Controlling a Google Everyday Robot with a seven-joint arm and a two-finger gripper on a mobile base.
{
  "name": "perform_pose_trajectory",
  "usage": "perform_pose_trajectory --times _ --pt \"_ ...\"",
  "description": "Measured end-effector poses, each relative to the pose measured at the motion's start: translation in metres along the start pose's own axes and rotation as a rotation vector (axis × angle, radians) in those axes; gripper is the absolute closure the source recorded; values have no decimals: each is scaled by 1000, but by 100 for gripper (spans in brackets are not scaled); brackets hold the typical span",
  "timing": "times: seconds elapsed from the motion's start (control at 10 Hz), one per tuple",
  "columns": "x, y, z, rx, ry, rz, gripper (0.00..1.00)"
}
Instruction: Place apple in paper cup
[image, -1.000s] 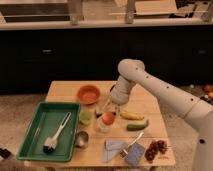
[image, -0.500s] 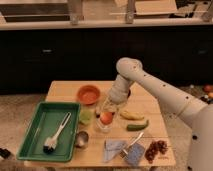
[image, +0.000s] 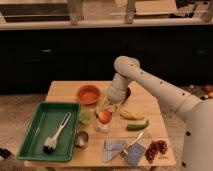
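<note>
The orange-red apple (image: 104, 117) is between my gripper's fingers, above the small white paper cup (image: 103, 126), near the middle of the wooden table (image: 64, 90). My gripper (image: 108, 105) hangs from the white arm. Whether it still touches the apple does not show. The cup's lower part shows below the apple.
A green tray (image: 35, 131) with a brush (image: 56, 136) lies at the left, a metal cup (image: 81, 139) beside it. A pale green fruit (image: 86, 116), orange bowl (image: 88, 93), banana (image: 131, 115), green vegetable (image: 137, 125), grapes (image: 156, 148) and blue cloths (image: 120, 149) surround the cup.
The arm has shifted a little left. The apple has moved slightly left with it.
</note>
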Motion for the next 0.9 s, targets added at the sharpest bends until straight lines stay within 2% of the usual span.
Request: perform_pose_trajectory --times 0.3,0.4,0.9 --pt "0 3 -8 9 2 -18 26" --pt "0 5 -11 16 6 -21 21" --pt "0 6 -22 41 19 -41 20"
